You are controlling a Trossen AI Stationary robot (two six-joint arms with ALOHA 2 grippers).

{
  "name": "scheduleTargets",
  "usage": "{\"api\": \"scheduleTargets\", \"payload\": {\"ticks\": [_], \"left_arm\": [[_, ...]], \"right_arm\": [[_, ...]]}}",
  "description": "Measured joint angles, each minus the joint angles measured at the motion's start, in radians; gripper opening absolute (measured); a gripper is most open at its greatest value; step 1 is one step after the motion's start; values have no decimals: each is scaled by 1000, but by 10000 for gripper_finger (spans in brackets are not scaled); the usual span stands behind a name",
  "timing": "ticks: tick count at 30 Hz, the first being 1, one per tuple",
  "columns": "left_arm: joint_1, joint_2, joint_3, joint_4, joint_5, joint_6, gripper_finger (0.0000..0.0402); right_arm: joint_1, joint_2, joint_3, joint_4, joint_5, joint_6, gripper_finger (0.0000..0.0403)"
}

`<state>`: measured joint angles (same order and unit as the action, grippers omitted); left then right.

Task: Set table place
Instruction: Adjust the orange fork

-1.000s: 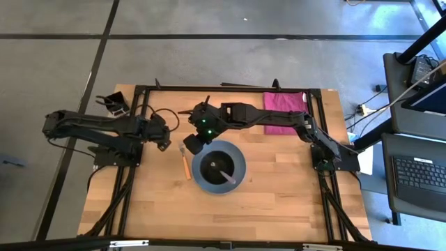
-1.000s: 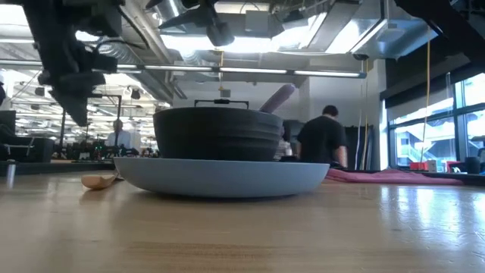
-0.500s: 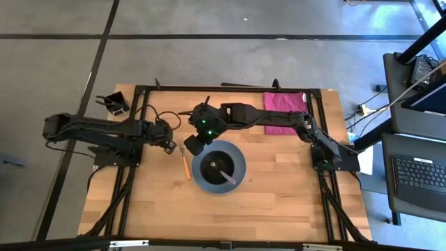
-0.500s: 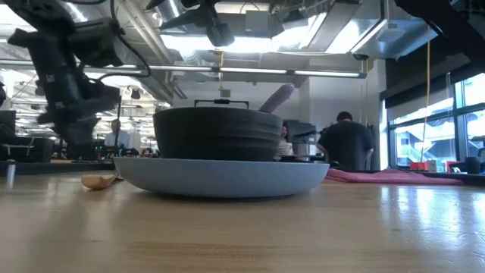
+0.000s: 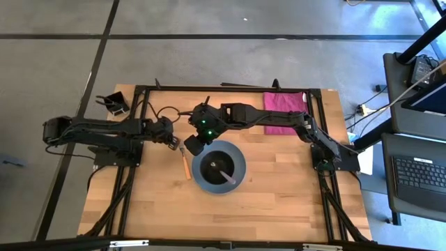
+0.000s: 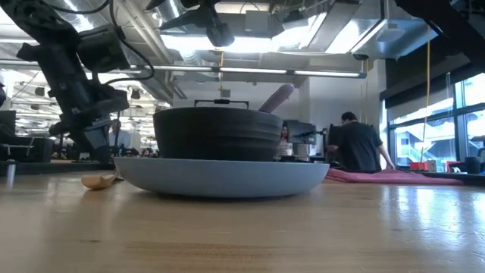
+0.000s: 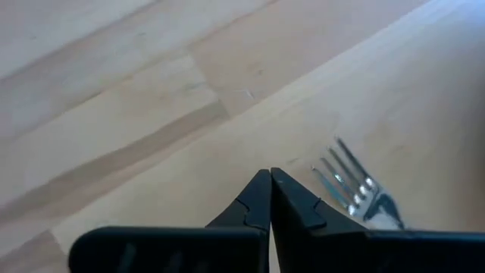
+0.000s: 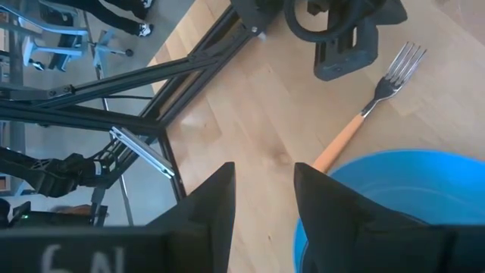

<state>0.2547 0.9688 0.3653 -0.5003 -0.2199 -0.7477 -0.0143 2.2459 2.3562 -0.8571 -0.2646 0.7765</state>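
Your left gripper [image 7: 270, 176], fingers pressed together and empty, hovers by the fork [image 5: 185, 160]; nudge it parallel at the plate's [image 5: 237, 180] nine o'clock.

The right gripper [image 8: 263, 189] hangs parted.

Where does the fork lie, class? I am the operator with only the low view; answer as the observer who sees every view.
Observer: The fork lies flat on the table, close beside the plate, on the left arm's side.
Operator: Is the left hand holding it?
Observer: No. The left hand is shut and empty, its tips just short of the tines.
Operator: And the right hand?
Observer: The right hand is open, above the plate's rim near the fork's handle.
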Motion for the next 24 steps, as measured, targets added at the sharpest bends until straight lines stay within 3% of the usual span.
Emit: {"api": "scheduleTargets", "payload": {"ticks": [10,24], "left_arm": [[14,3,0,32,38,-8,1],[14,124,-1,91,52,-11,1]], "right_arm": [[0,0,0,0,0,0,137],[0,0,0,0,1,0,137]]}}
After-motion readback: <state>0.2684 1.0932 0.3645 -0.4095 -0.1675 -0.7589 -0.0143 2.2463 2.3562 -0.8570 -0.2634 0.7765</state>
